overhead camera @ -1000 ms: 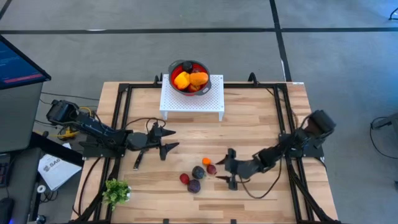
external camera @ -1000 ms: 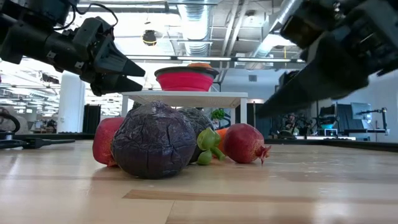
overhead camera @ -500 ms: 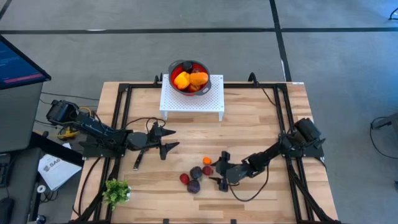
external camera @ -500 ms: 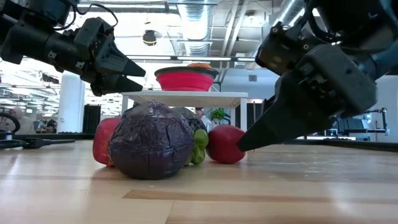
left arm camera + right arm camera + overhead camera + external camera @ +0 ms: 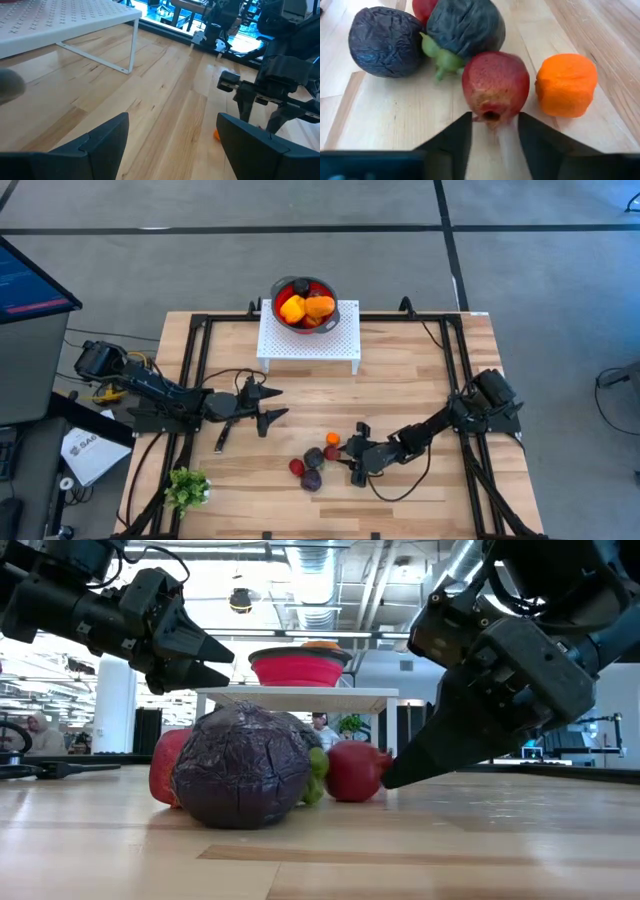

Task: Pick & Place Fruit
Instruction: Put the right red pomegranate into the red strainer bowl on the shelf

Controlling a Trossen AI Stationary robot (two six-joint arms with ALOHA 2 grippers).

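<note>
Right gripper (image 5: 492,120) is low over the wooden table (image 5: 420,380), fingers set either side of the red pomegranate-like toy fruit (image 5: 495,85) and narrowing on it; whether the pads already touch its skin I cannot tell. That fruit lies in the loose cluster near the table's front edge, just beside the small orange fruit (image 5: 566,85).

Handling, as judged: the fruit looks light and rigid, with a matt skin giving fair friction. Being rounded, it may roll or squirt out if pinched off-centre. Best hold is across its widest part, clear of the dark calyx end.

Left gripper (image 5: 262,406) hangs spread over the table's left half, well apart from the cluster.

Count on the table: five fruits — the red one, the orange one, a crinkled dark purple round one (image 5: 386,41), a dark grey-green one with a pale green stem (image 5: 465,27), and a second red one (image 5: 296,467).

Red round bowl (image 5: 280,292) on the white perforated stand (image 5: 340,335) holds yellow and orange fruit; exact number unclear.
</note>
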